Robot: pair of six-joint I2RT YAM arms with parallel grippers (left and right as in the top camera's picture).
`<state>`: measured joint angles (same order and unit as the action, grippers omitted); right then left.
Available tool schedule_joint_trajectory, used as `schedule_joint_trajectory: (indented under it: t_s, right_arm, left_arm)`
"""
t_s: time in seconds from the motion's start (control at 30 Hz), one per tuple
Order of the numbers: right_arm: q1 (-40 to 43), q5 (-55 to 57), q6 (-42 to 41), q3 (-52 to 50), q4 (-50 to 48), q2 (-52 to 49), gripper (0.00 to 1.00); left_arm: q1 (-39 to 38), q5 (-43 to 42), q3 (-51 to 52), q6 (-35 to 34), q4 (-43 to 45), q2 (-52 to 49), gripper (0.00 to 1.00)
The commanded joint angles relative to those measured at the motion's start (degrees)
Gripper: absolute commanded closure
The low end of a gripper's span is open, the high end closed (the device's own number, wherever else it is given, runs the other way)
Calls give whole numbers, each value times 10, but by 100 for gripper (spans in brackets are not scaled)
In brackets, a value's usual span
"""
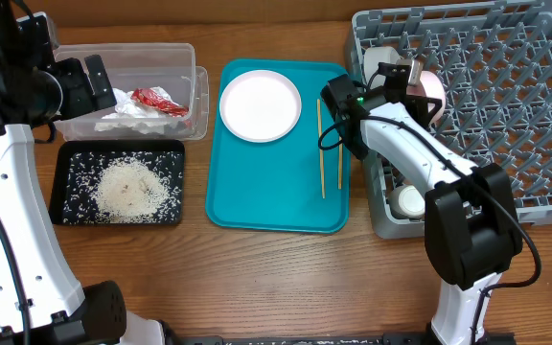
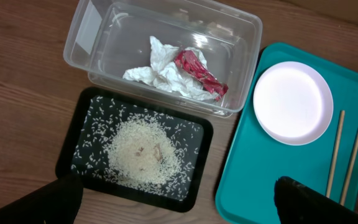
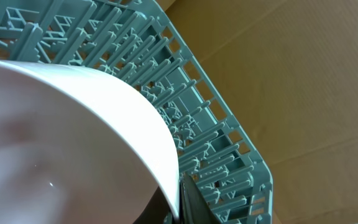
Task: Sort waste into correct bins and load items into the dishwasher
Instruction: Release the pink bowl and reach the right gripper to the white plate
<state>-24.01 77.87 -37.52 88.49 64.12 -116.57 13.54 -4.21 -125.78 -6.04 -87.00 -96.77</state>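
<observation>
My right gripper (image 1: 405, 75) is shut on the rim of a white bowl (image 1: 431, 86) over the near-left part of the grey dish rack (image 1: 506, 96). In the right wrist view the bowl (image 3: 73, 137) fills the left, its rim pinched at my gripper (image 3: 180, 193), with rack pegs (image 3: 197, 112) behind. A white cup (image 1: 410, 201) sits in the rack's front-left corner. The white plate (image 1: 260, 105) and two chopsticks (image 1: 321, 144) lie on the teal tray (image 1: 266, 192). My left gripper (image 1: 99, 84) hangs open beside the clear tub (image 1: 197, 81).
The clear tub (image 2: 86, 31) holds crumpled paper (image 2: 157, 68) and a red wrapper (image 2: 199, 73). In front of it, the black tray (image 2: 64, 165) carries a heap of rice (image 2: 145, 152). Brown cardboard lies beyond the rack. Bare wood runs along the table's front.
</observation>
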Motion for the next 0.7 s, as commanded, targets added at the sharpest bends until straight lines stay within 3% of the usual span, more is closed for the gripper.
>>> schedule_joint_trajectory:
  t_s: [0.0, 0.2, 0.23, 0.33, 0.53, 0.67]
  right_arm:
    - [-14, -30, 0, 1, 12, 5, 95]
    - [-51, -30, 0, 4, 24, 11, 75]
    - [-58, -30, 0, 4, 25, 11, 68]
    - [-77, -30, 0, 5, 26, 14, 30]
    - [-91, -60, 3, 34, 29, 22, 14]
    - [-91, -179, 78, 81, 12, 33, 5]
  left_arm:
    - [0, 3, 0, 0, 3, -3, 0]
    - [0, 3, 0, 0, 3, -3, 0]
    - [0, 3, 0, 0, 3, -3, 0]
    - [0, 3, 0, 1, 3, -3, 0]
    - [0, 3, 0, 1, 3, -3, 0]
    - [0, 3, 0, 0, 3, -3, 0]
